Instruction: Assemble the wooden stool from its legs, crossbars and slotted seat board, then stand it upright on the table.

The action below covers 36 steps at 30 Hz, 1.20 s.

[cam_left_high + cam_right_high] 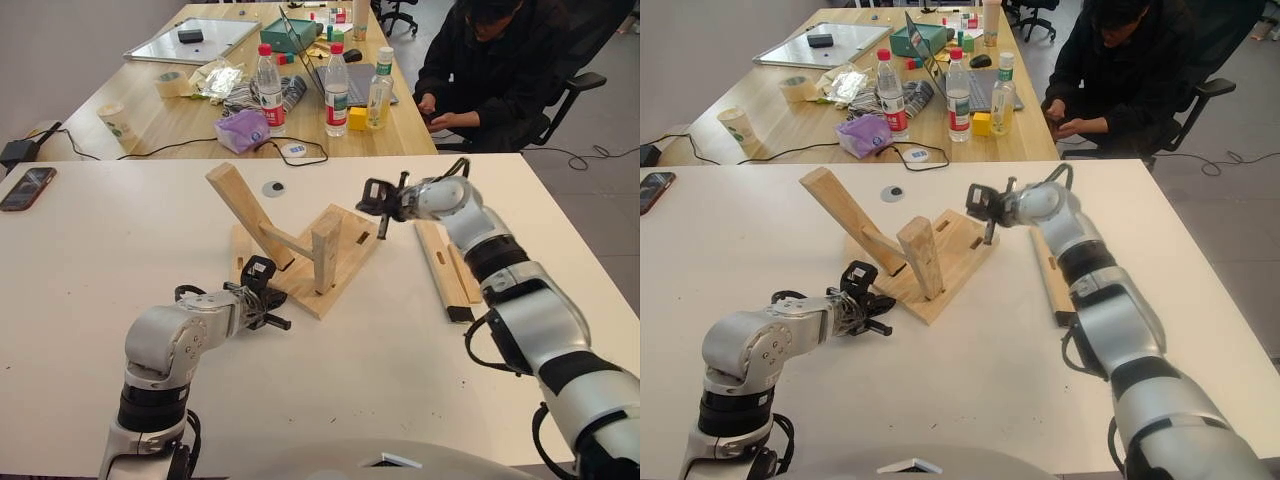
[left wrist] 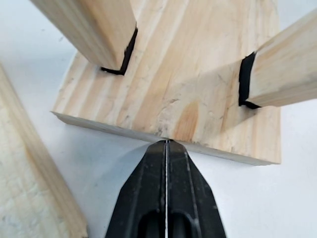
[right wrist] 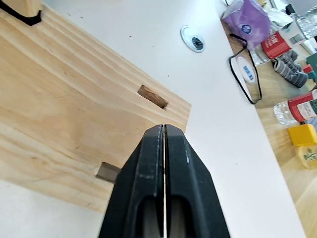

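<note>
Closest to me, the left gripper [image 2: 166, 146] sits low on the white tabletop [image 1: 120, 260], its fingers pressed together and holding nothing; the tip is right at the near edge of the slotted seat board [image 1: 345, 255], and I cannot tell whether it touches; a loose wooden piece [image 1: 239, 262] lies just beside the board on my left. The seat board lies flat on the tabletop; two legs are seated in its slots, a long one [image 1: 238, 198] leaning away to the left and a shorter-looking one [image 1: 325, 252] standing nearly upright; a crossbar [image 1: 288, 240] joins them. Farther on, the right gripper [image 3: 163, 130] hovers over the board's far right corner, fingers shut flat against each other and empty; below it I see two open slots [image 3: 152, 96] with nothing in them. To the right of the board, near but apart from it, lie one remaining leg and a crossbar, flat on the tabletop. I judge the job roughly half done: one leg pair and its crossbar are in; the second pair must go into the open slots, then the stool needs turning over to stand on its legs. Beyond the board, a round cable grommet [image 1: 274, 188] sits in the tabletop; farther back, water bottles [image 1: 337, 80] stand on another table.
</note>
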Each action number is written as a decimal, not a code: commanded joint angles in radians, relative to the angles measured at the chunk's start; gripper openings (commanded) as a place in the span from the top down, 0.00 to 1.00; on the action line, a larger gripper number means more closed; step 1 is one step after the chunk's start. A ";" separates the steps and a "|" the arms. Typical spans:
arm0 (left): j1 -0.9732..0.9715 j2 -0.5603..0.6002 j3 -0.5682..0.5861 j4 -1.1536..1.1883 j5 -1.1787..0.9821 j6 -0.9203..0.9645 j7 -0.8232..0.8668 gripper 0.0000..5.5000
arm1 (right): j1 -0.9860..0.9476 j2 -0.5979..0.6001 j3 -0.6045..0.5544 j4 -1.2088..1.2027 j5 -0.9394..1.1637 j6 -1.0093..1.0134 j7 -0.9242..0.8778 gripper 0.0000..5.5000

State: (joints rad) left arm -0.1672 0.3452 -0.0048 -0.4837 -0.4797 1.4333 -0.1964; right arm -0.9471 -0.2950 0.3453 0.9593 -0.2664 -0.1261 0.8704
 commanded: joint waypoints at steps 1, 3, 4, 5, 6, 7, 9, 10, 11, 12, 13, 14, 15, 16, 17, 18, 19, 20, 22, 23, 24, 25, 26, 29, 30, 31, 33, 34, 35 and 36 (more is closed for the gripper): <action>-0.024 -0.014 -0.007 0.004 0.011 -0.007 -0.002 1.00 | 0.023 0.018 0.027 0.106 -0.029 0.001 0.001 0.99; -0.028 -0.014 -0.008 0.006 0.012 -0.008 -0.004 1.00 | 0.040 0.003 0.062 0.151 -0.074 -0.008 -0.016 0.99; -0.029 -0.014 -0.007 0.005 0.012 -0.008 -0.004 1.00 | 0.043 -0.008 0.071 0.167 -0.090 -0.011 -0.024 0.99; -0.031 -0.014 -0.007 0.005 0.012 -0.008 -0.004 1.00 | 0.042 -0.018 0.073 0.178 -0.096 -0.011 -0.029 0.99; -0.032 -0.016 -0.007 0.007 0.013 -0.009 -0.003 1.00 | 0.039 -0.026 0.076 0.186 -0.101 -0.011 -0.028 0.99; -0.034 -0.018 -0.009 0.009 0.013 -0.011 -0.003 1.00 | 0.039 -0.034 0.083 0.190 -0.106 -0.012 -0.019 0.99; -0.036 -0.026 -0.010 0.012 0.014 -0.014 -0.001 1.00 | 0.044 -0.046 0.109 0.190 -0.123 -0.021 0.020 0.99; -0.040 -0.031 -0.010 0.017 0.016 -0.020 0.000 1.00 | 0.060 -0.062 0.145 0.170 -0.143 -0.040 0.081 0.99; -0.046 -0.036 -0.010 0.025 0.020 -0.026 0.001 1.00 | 0.077 -0.080 0.177 0.143 -0.160 -0.055 0.143 0.99; -0.051 -0.042 -0.008 0.031 0.024 -0.030 0.004 1.00 | 0.092 -0.099 0.206 0.112 -0.172 -0.069 0.209 0.99; -0.059 -0.049 -0.009 0.045 0.029 -0.040 0.005 1.00 | 0.113 -0.124 0.226 0.062 -0.167 -0.081 0.284 0.99; -0.065 -0.057 -0.009 0.061 0.032 -0.049 0.005 1.00 | 0.132 -0.145 0.235 0.013 -0.154 -0.077 0.341 0.99; -0.074 -0.065 -0.015 0.087 0.036 -0.064 0.002 1.00 | 0.152 -0.169 0.239 -0.047 -0.139 -0.066 0.390 0.99; -0.076 -0.072 -0.016 0.104 0.040 -0.074 0.003 1.00 | 0.160 -0.183 0.243 -0.087 -0.132 -0.062 0.421 0.99; -0.080 -0.076 -0.021 0.123 0.044 -0.086 0.001 1.00 | 0.171 -0.196 0.243 -0.129 -0.127 -0.051 0.442 0.99; -0.087 -0.080 -0.028 0.151 0.049 -0.101 -0.004 1.00 | 0.182 -0.204 0.241 -0.174 -0.118 -0.035 0.462 0.99; -0.098 -0.083 -0.039 0.187 0.056 -0.120 -0.009 1.00 | 0.197 -0.215 0.237 -0.225 -0.107 -0.013 0.481 0.99; -0.112 -0.083 -0.058 0.240 0.071 -0.151 -0.017 1.00 | 0.214 -0.227 0.234 -0.279 -0.095 0.010 0.502 0.99; -0.137 -0.088 -0.073 0.346 0.093 -0.215 -0.030 1.00 | 0.245 -0.249 0.233 -0.372 -0.079 0.054 0.536 0.99; -0.149 -0.090 -0.074 0.393 0.102 -0.244 -0.034 1.00 | 0.258 -0.256 0.232 -0.409 -0.074 0.073 0.547 0.99; -0.167 -0.094 -0.073 0.440 0.111 -0.274 -0.038 1.00 | 0.276 -0.266 0.231 -0.450 -0.067 0.093 0.558 0.99; -0.193 -0.099 -0.073 0.498 0.120 -0.310 -0.043 1.00 | 0.300 -0.277 0.229 -0.498 -0.055 0.119 0.573 0.99; -0.219 -0.105 -0.070 0.553 0.127 -0.342 -0.048 1.00 | 0.323 -0.285 0.228 -0.543 -0.041 0.146 0.586 0.99; -0.319 -0.127 -0.058 0.743 0.151 -0.453 -0.068 1.00 | 0.387 -0.299 0.238 -0.681 -0.003 0.228 0.622 0.99; -0.367 -0.138 -0.049 0.823 0.156 -0.498 -0.079 1.00 | 0.411 -0.300 0.244 -0.734 0.013 0.259 0.631 0.99; -0.415 -0.148 -0.040 0.907 0.159 -0.545 -0.090 1.00 | 0.433 -0.294 0.249 -0.786 0.031 0.293 0.634 0.99; -0.487 -0.161 -0.015 1.042 0.163 -0.620 -0.112 1.00 | 0.461 -0.269 0.251 -0.869 0.067 0.359 0.626 0.99; -0.511 -0.162 -0.003 1.094 0.169 -0.653 -0.120 1.00 | 0.467 -0.253 0.250 -0.900 0.082 0.388 0.613 0.99; -0.526 -0.160 0.007 1.133 0.174 -0.680 -0.128 1.00 | 0.471 -0.240 0.247 -0.920 0.094 0.412 0.596 0.99; -0.533 -0.151 0.016 1.152 0.180 -0.700 -0.132 1.00 | 0.470 -0.229 0.238 -0.931 0.102 0.431 0.569 0.99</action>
State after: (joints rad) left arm -0.6649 0.1866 -0.0059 0.6224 -0.3202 0.7627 -0.3297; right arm -0.5224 -0.5607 0.5462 0.0427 -0.1848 0.2721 1.4555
